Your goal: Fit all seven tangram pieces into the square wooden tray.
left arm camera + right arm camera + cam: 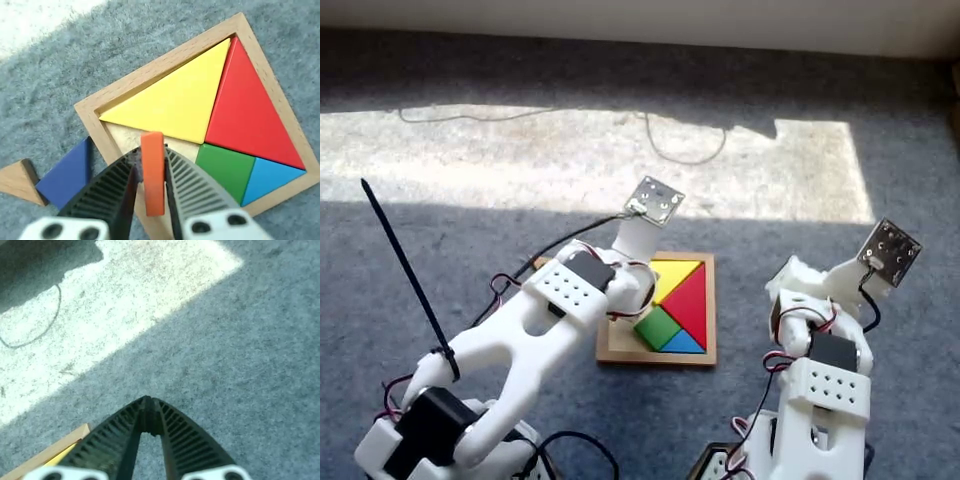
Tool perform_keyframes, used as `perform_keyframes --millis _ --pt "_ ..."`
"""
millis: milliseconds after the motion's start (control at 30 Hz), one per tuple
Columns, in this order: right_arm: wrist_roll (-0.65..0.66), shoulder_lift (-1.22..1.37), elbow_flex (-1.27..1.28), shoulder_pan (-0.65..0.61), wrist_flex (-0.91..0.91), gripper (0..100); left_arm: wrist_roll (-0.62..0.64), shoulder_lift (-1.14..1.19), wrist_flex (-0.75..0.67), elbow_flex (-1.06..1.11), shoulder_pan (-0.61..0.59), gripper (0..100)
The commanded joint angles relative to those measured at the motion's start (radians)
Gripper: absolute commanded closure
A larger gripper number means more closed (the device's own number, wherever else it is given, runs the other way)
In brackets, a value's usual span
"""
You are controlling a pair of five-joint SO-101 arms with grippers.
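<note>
The square wooden tray [165,55] lies on grey carpet. It holds a large yellow triangle [175,100], a large red triangle [245,115], a green square [225,167] and a light blue triangle [270,175]. My left gripper [151,150] is shut on an orange piece [153,175], held edge-on above the bare corner of the tray floor [122,137]. A dark blue triangle [67,172] and a wood-coloured triangle [17,181] lie on the carpet just outside that corner. My right gripper [148,407] is shut on nothing, over carpet beside the tray's corner [50,452].
In the high view the left arm [550,310] covers the tray's [711,310] left side, and the right arm [825,340] stands to its right. A black cable tie [400,260] sticks up at the left. Thin wire [680,155] lies on sunlit carpet behind.
</note>
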Motion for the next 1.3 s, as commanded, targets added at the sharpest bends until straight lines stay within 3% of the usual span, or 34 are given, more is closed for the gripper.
perform_keyframes --millis 0,133,400,700,967,1267 --pt "0.012 -0.024 -0.004 -0.010 -0.028 99.2 0.008 -0.044 -0.021 0.010 0.013 89" --pt "0.012 -0.024 -0.004 -0.010 -0.028 99.2 0.041 -0.044 -0.025 0.031 -0.050 77" --pt "0.012 -0.024 -0.004 -0.012 -0.028 99.2 0.058 -0.045 -0.028 0.024 -0.186 77" --pt "0.012 -0.024 -0.004 -0.012 -0.028 99.2 0.058 -0.056 -0.020 -0.002 -0.214 77" --pt "0.014 -0.024 -0.004 -0.012 -0.028 99.2 0.057 -0.048 0.169 -0.076 -0.173 77" --pt "0.014 -0.024 -0.004 -0.012 -0.028 99.2 -0.009 -0.042 0.087 0.035 -0.173 77"
